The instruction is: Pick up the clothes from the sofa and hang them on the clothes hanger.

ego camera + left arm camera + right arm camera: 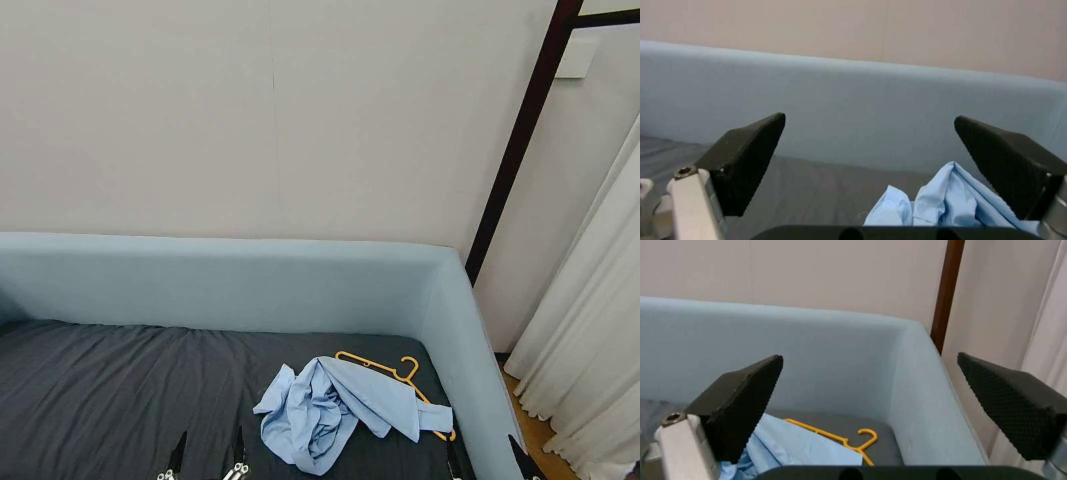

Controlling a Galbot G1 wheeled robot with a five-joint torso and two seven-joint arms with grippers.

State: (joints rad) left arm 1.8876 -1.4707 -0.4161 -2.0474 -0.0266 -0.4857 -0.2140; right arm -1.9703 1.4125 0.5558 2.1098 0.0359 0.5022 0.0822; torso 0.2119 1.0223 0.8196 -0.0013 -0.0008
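A crumpled light blue shirt [330, 410] lies on the dark grey sofa seat [110, 390] near its right end, draped over an orange plastic hanger [385, 367] whose hook pokes out behind it. My left gripper [205, 462] shows at the bottom edge, left of the shirt, open and empty. My right gripper [485, 460] sits at the bottom right, beside the sofa arm, also open. The shirt [940, 202] lies ahead between the left gripper's fingers [747, 160]. In the right wrist view the hanger [840, 437] and shirt [797, 450] lie ahead on the seat.
The pale blue sofa back [230, 285] and right arm [455, 340] wall in the seat. A dark wooden post [515, 140] stands behind the sofa's right corner against the white wall. White curtains [590, 330] hang at the far right.
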